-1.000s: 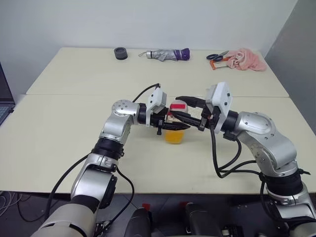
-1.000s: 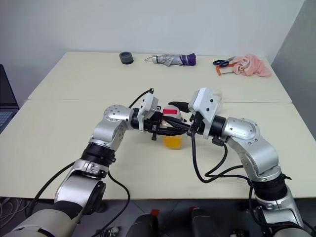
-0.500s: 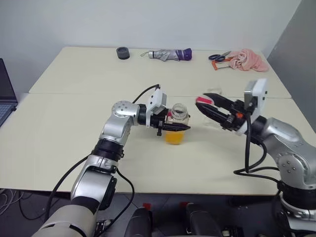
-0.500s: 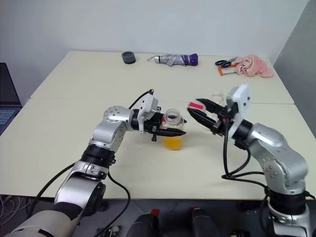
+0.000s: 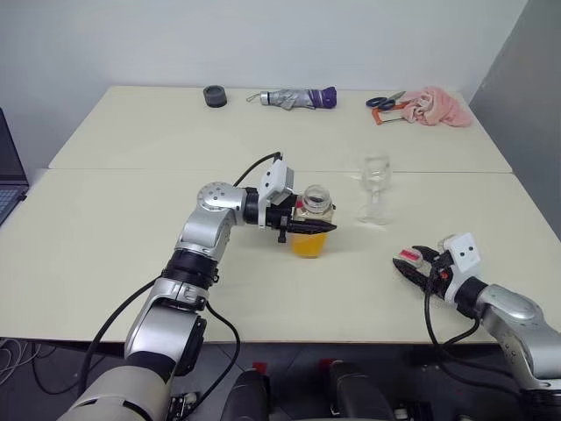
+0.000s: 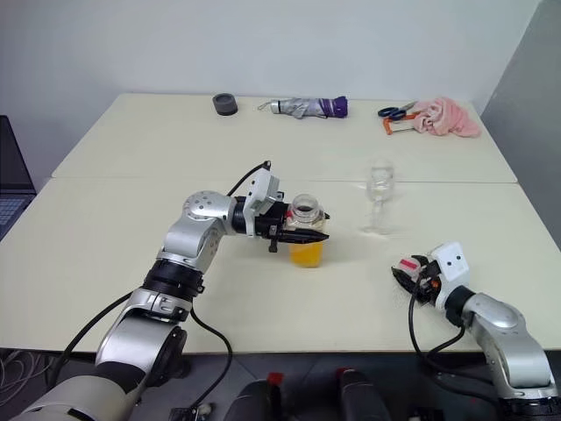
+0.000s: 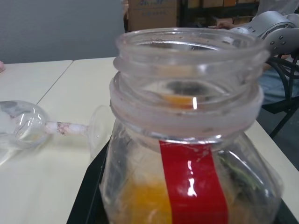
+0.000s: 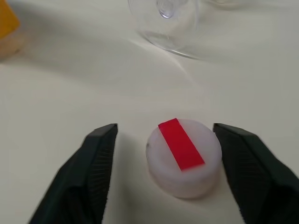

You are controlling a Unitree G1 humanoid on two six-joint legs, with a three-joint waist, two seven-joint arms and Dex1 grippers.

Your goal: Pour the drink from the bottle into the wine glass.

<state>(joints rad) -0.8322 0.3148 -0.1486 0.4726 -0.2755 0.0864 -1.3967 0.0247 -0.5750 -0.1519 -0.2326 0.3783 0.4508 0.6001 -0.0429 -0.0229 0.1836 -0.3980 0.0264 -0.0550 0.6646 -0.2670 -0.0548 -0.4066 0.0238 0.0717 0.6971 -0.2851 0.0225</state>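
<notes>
The bottle (image 5: 316, 198) stands upright mid-table with its wide neck uncapped, its red label stripe (image 7: 194, 186) facing the left wrist view. The orange drink (image 5: 308, 244) fills its lower part. My left gripper (image 5: 317, 226) is shut on the bottle's body from the left. The wine glass (image 5: 375, 188) lies on its side to the right of the bottle, apart from it, and looks empty. My right gripper (image 5: 410, 262) lies low over the table's front right, open. The white cap with its red stripe (image 8: 183, 156) sits on the table between the fingers (image 8: 96, 172), touching only one.
Along the far edge lie a black round thing (image 5: 214, 95), a folded umbrella (image 5: 294, 96), scissors (image 5: 386, 103) and a pink cloth (image 5: 434, 103). A laptop (image 5: 7, 167) shows at the left edge. A seam (image 5: 131, 168) joins the two tables.
My right gripper lifted the cap off the bottle, swung right and down to the table's front right, and opened, letting the cap go. The left gripper and the bottle kept still.
</notes>
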